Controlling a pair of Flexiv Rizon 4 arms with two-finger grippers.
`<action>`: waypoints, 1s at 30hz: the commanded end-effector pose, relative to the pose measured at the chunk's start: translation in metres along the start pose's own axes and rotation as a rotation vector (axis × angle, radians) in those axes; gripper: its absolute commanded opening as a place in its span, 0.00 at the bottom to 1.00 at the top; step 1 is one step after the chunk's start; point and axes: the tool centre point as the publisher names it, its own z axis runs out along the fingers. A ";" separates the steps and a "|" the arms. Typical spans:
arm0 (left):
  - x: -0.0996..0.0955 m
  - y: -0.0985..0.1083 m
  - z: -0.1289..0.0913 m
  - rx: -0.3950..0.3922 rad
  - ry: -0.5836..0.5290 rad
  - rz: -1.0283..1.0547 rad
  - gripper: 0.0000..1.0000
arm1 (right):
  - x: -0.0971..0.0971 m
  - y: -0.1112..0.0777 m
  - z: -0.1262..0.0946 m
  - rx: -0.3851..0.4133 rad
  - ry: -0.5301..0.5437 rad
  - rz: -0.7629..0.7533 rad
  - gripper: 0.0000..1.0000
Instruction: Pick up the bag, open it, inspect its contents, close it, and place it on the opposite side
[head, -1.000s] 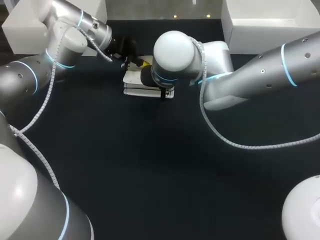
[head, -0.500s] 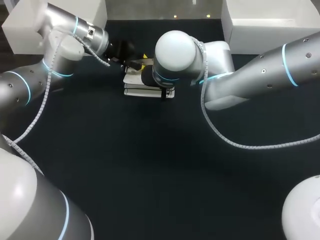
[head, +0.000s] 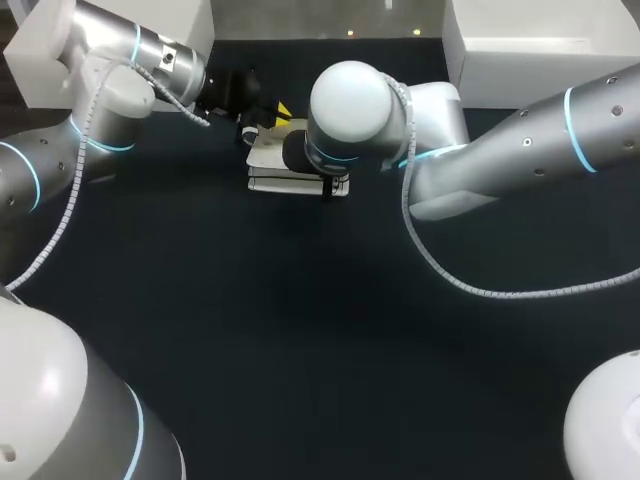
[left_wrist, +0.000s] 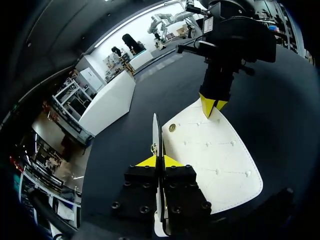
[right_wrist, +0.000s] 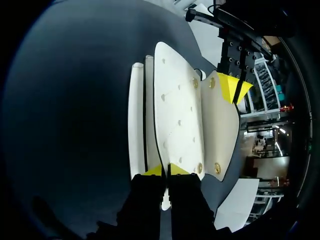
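- The dark table (head: 300, 330) carries the white bag (head: 270, 160) at its far middle, lying flat; both arms meet over it
- The right arm (head: 520, 150) comes in from its side and bends down over the bag, hiding much of it in the head view; the left arm (head: 100, 90) reaches in from the far left corner to the bag's back edge
- The front panel (left_wrist: 215, 155) of the bag lies broad and flat, which looks like the reason the two arms work from opposite ends: one to pin, one to lift
- The flap (left_wrist: 155, 131) stands up thin and edge-on, raised off the panel, so the step in hand seems to be the opening
- The right gripper (right_wrist: 166, 171) has its yellow tips pressed together on the front panel's edge, most likely to hold the body down while the flap is lifted
- The left gripper (left_wrist: 159, 161) is pinched tight on the flap's edge, tips nearly meeting with only the thin sheet between
- A small gold snap (left_wrist: 172, 128) sits bare on the panel near the flap, unfastened as far as can be judged
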 end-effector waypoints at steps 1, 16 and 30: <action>0.011 0.000 0.003 0.000 -0.007 0.013 0.00 | 0.001 0.000 0.001 0.000 -0.004 0.001 0.00; 0.049 0.003 0.006 0.023 0.022 -0.023 0.00 | 0.001 0.000 0.001 0.000 -0.004 0.001 0.00; 0.063 0.009 0.011 -0.012 0.062 -0.017 0.00 | 0.001 0.000 0.001 0.000 -0.004 0.001 0.00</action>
